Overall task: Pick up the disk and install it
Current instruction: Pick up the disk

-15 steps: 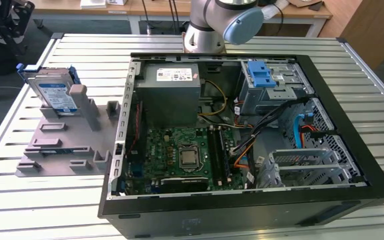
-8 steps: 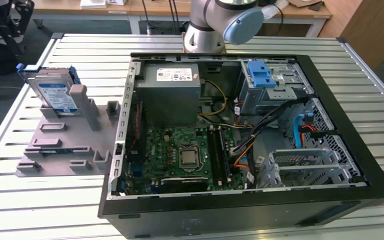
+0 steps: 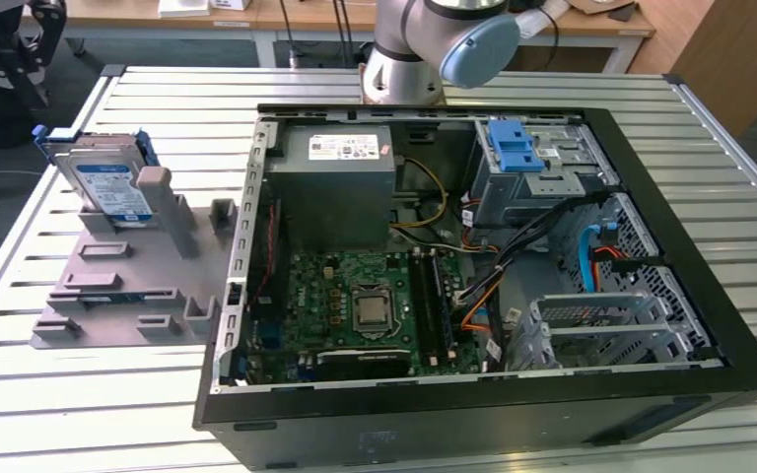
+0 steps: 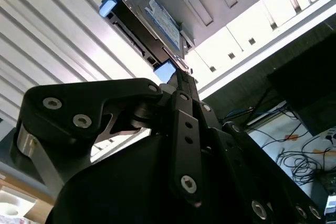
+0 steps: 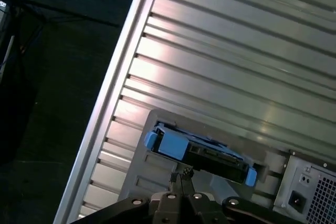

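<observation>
Blue rails edge the disk (image 3: 103,187), standing upright in the grey holder (image 3: 115,296) so I can grab it. My end effector (image 5: 181,174), pressed together and empty, points at the holder, not touching.

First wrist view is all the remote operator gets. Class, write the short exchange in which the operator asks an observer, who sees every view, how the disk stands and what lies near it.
Operator: I see the disk edge-on between blue rails. Is it lying flat?
Observer: No. In the exterior view it stands on edge, label facing out, propped in a grey holder.
Operator: What lies beside the holder?
Observer: An open computer case lies at the exterior view's right of it. In the case's far corner a metal drive cage carries a blue latch.
</observation>
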Controlling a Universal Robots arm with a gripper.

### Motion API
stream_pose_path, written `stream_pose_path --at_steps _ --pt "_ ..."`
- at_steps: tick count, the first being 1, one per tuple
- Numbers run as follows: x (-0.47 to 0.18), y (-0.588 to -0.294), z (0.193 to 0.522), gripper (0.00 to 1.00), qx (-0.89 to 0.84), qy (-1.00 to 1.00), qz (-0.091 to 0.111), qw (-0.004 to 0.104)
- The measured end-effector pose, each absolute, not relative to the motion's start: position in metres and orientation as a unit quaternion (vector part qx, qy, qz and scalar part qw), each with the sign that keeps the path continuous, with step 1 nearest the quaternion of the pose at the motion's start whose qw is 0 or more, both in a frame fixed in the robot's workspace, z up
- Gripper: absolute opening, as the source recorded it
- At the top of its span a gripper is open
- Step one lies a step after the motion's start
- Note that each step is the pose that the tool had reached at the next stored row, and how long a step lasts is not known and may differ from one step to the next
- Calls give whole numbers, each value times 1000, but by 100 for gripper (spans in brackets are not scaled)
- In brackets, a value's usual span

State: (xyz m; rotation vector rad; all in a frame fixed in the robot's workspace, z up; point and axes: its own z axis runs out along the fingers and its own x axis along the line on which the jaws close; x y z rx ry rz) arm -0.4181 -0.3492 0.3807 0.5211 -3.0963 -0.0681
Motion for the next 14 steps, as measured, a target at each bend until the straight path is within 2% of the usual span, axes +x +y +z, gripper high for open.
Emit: stream_pose_path --at_steps 14 --pt "-418 -349 381 11 243 -970 -22 2"
